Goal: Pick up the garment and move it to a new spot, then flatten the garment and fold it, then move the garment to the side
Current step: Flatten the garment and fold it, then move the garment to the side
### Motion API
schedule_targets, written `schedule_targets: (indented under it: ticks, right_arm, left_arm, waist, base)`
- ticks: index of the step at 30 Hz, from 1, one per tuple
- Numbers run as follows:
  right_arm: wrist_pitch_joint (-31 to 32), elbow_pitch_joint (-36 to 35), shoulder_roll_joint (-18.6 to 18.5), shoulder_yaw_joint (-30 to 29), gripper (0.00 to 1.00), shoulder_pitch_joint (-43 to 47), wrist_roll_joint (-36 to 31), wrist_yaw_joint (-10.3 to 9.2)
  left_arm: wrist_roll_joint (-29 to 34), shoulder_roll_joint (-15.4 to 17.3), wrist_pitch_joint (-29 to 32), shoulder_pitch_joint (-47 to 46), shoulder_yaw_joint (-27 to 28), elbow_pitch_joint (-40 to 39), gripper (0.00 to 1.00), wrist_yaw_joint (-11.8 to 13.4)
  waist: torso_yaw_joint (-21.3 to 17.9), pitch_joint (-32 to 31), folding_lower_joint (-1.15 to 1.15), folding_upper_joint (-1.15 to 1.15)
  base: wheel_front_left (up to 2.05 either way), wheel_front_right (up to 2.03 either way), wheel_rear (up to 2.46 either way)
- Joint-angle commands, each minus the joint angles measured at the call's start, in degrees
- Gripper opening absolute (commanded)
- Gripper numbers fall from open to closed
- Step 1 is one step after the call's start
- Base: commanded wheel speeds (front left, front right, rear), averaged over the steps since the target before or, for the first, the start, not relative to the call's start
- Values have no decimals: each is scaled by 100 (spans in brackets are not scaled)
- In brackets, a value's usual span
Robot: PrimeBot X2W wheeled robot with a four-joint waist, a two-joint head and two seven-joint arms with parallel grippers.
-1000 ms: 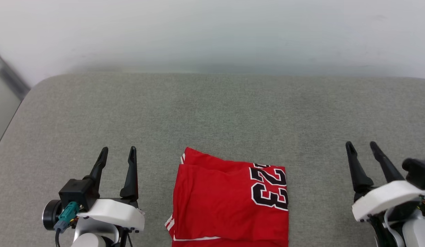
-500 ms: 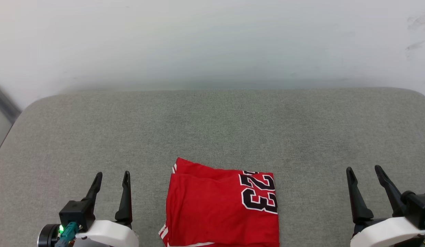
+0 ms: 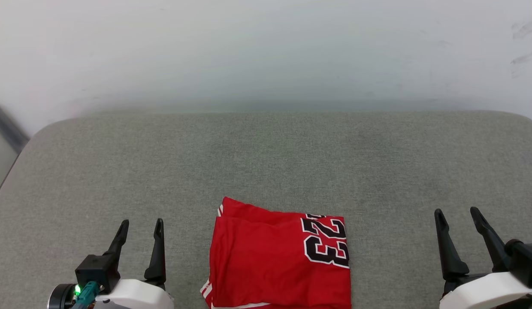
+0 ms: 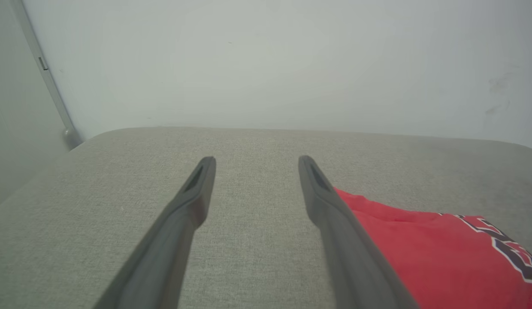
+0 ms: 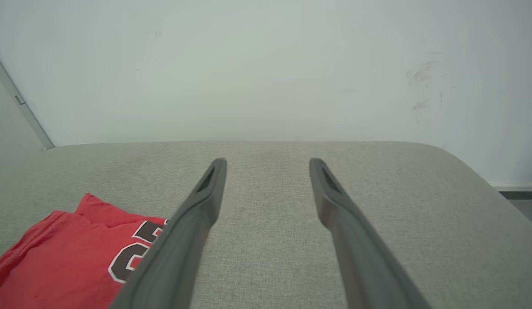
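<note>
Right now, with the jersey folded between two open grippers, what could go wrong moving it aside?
1. The garment lies in loose layers, a lower one peeking out at its far left corner; a pinch by the left gripper or right gripper might catch only the top layer and undo the fold.
2. Dragging it over the grey fabric surface could bunch it.

Free: grey fabric surface (image 3: 266, 159), open from 9 through 12 to 3 o'clock. Obstacle: folded garment (image 3: 270, 262) at 6 o'clock, lying low, with open lanes on either side. Limit: wall (image 3: 266, 51) behind the far edge, 12 o'clock.
</note>
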Motion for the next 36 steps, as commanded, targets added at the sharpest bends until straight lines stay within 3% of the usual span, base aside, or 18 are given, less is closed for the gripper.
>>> schedule_targets:
  ticks: [1,9,15,19,23,35,36]
  right_arm:
    - [16,-31,21,1,100,23,59,0]
    - [270,280,12,-260,100,-53,743,0]
    - [959,1037,-404,-342,100,-216,1905,0]
    - [1631,1596,-711,73,100,-387,2787,0]
    - [2036,2043,-757,451,100,-654,3501,0]
    - [2743,3139,-811,1464,100,-1390,4725,-6]
    - [2702,3154,-810,1492,36,-1434,4792,-6]
  left_arm:
    - [45,-24,-25,-38,41,-23,100,-28]
    - [163,-156,-25,-218,161,-142,100,-126]
    - [324,-368,-21,-432,234,-406,100,-260]
    - [424,-545,-20,-565,273,-529,100,-377]
    - [520,-691,-19,-694,321,-583,100,-518]
    - [802,-955,-20,-932,593,-503,100,-838]
    - [819,-972,-20,-924,621,-493,100,-861]
  waist:
    - [12,4,0,0]
    - [171,118,0,0]
    - [461,455,0,0]
    - [670,682,0,0]
    - [868,909,0,0]
    - [1164,1274,0,0]
    - [1165,1275,0,0]
  base:
    - [0,0,0]
    - [0,0,0]
    - [0,0,0]
    - [0,0,0]
    - [0,0,0]
    - [0,0,0]
    - [0,0,0]
